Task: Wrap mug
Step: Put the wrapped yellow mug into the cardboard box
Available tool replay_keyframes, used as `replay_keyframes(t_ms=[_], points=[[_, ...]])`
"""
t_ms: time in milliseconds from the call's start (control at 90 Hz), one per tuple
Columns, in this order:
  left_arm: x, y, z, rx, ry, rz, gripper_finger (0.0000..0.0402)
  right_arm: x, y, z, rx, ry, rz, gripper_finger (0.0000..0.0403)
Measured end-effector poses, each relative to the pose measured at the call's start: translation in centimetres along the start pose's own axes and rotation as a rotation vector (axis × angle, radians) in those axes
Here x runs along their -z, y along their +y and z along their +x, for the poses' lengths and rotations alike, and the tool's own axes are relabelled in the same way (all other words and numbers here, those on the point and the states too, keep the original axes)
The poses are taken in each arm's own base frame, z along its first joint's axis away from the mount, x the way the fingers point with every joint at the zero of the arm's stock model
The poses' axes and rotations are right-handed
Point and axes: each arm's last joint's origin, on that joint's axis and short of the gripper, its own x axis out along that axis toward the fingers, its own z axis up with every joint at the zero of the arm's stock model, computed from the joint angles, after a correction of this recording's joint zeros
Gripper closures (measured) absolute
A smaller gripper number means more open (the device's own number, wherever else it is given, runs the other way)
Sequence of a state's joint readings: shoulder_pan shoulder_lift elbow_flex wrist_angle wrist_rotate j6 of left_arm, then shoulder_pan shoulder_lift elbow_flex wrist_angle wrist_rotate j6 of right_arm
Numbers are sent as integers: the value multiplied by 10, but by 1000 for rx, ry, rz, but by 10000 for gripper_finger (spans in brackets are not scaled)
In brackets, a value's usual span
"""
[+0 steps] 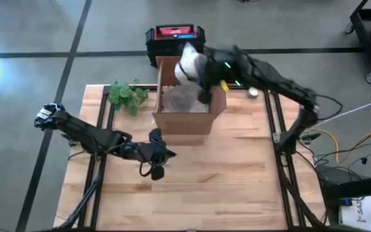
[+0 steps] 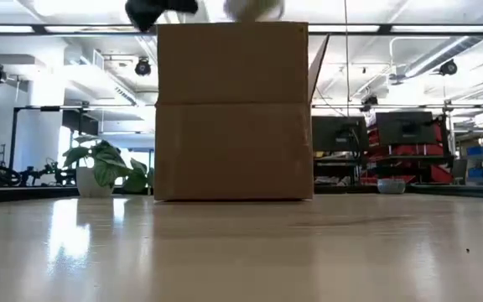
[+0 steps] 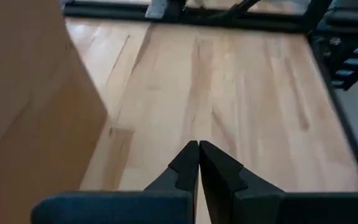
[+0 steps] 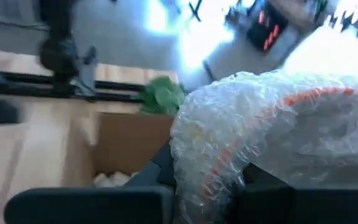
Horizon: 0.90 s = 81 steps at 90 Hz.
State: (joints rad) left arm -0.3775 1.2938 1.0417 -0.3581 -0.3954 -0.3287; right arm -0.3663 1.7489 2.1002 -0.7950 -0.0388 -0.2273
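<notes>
Your right gripper (image 4: 216, 186) is clutching the bubble-wrapped mug (image 4: 272, 137) above the open box (image 1: 187, 103) in the upper middle of the overhead frame. If you're letting go off-centre, it could be striking the rim and tipping out. Inside, packing material (image 1: 184, 98) is lying. Your left gripper (image 3: 199, 163), clenched empty, is waiting at lower centre.

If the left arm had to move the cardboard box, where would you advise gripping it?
Probably the box's near wall top edge, from above: it stands upright with its top open, that rim nearest the shut left claw. The right claw holds the bubble-wrapped mug above it.
</notes>
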Motion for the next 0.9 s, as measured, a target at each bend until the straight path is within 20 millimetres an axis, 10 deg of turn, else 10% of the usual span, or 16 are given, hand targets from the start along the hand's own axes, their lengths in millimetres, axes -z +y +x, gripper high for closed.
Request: replay_keyframes(t_ms=[144, 300, 622, 900], points=[[6, 1, 2, -2, 21, -19, 402, 34, -40, 56, -88, 151, 197, 370], [7, 0, 2, 18, 28, -20, 402, 68, -41, 104, -146, 301, 253, 370], [7, 0, 2, 20, 29, -20, 402, 99, -38, 146, -182, 411, 266, 363], [7, 0, 2, 21, 29, -20, 402, 105, -31, 153, -215, 442, 283, 279]])
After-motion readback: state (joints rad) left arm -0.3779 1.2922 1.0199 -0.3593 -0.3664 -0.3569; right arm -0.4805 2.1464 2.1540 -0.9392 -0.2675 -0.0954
